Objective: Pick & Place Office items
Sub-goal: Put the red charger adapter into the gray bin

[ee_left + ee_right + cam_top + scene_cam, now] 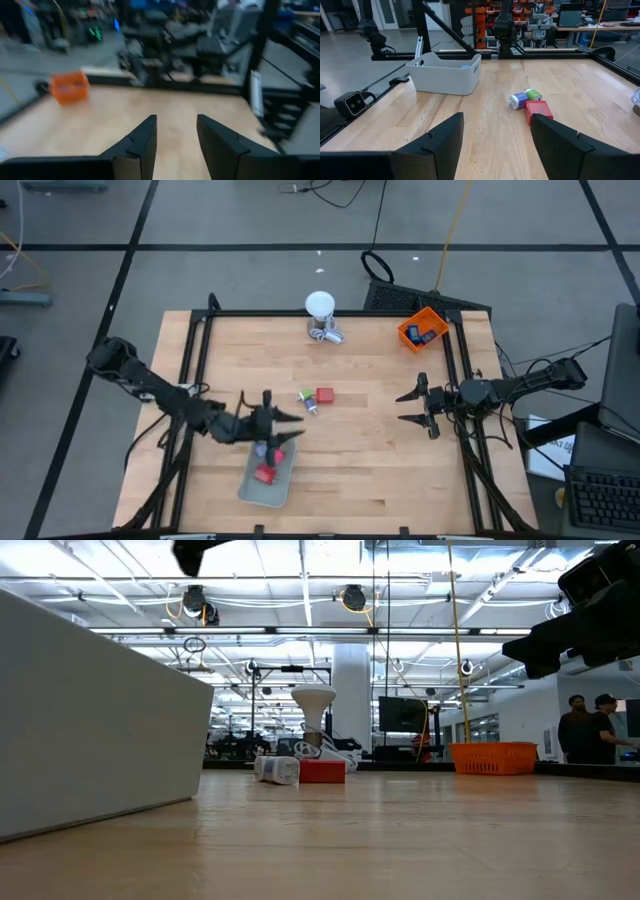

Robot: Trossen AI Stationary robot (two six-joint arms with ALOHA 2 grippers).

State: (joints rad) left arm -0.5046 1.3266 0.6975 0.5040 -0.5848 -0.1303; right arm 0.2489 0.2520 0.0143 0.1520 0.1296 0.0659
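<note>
A: Left gripper (290,427) above grey tray (247,488), at seven o'clock; fingers apart, nothing between. Right gripper (408,407) agape, idle at three.

B: Red block (325,396), green piece (307,401), blue-purple piece mid-table, touching, awaiting pickup. Others binned: tray, orange bin (405,336).

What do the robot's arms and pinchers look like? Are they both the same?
Yes, they match. Both arms are thin and black, built from jointed sections with dark cables trailing off behind them. The left gripper and the right gripper each end in two flat, black fingers shaped like wedges with stepped inner edges. No bright markings show on them.
</note>
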